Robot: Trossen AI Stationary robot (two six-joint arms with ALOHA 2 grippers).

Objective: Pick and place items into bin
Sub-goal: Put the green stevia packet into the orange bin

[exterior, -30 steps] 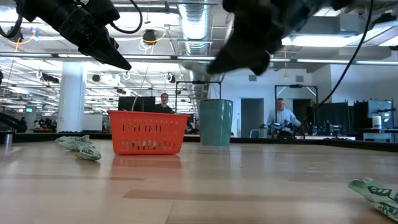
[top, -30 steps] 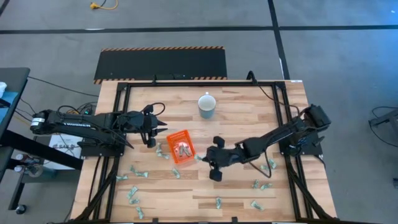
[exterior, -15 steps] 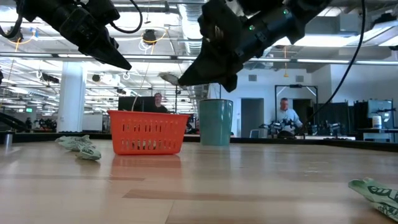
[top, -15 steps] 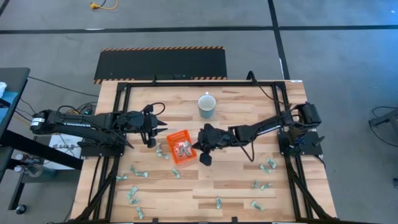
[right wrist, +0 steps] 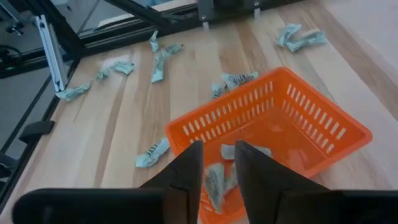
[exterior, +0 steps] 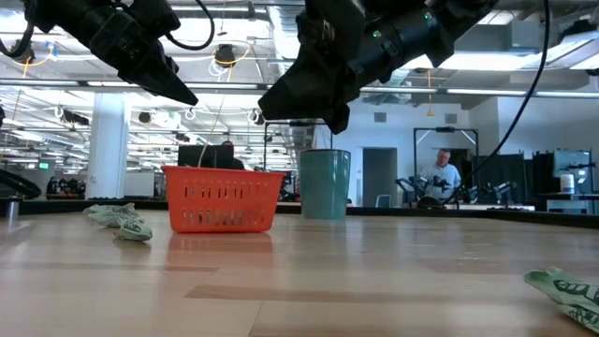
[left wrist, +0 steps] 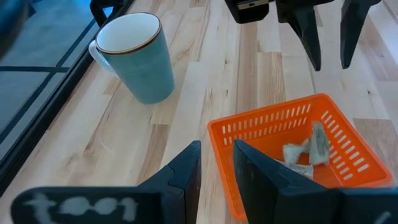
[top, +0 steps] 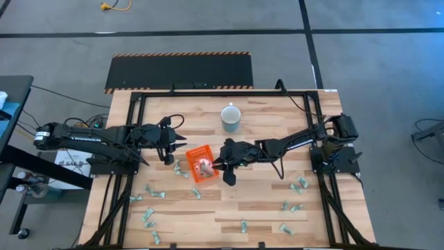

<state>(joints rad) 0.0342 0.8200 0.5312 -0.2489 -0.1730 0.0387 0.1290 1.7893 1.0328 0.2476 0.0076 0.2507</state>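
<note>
Overhead, an orange bin (top: 202, 164) sits at the centre of a wooden table (top: 263, 208), a few wrapped pieces (right wrist: 219, 176) already inside. The right gripper (top: 218, 164) hangs over the bin's right edge — fingers a narrow gap apart, nothing between them. The left gripper (top: 177, 143) hovers just left of the bin, jaws also slightly parted and empty. More wrapped pieces lie scattered across the frame's lower half. A pale blue mug (top: 230, 117) stands above the bin — toward the frame's top.

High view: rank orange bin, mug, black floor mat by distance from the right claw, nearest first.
1. Orange bin, directly beside the right claw, on its left-arm side.
2. Mug, farther back on the table.
3. Black floor mat, beyond the table's back edge.
</note>
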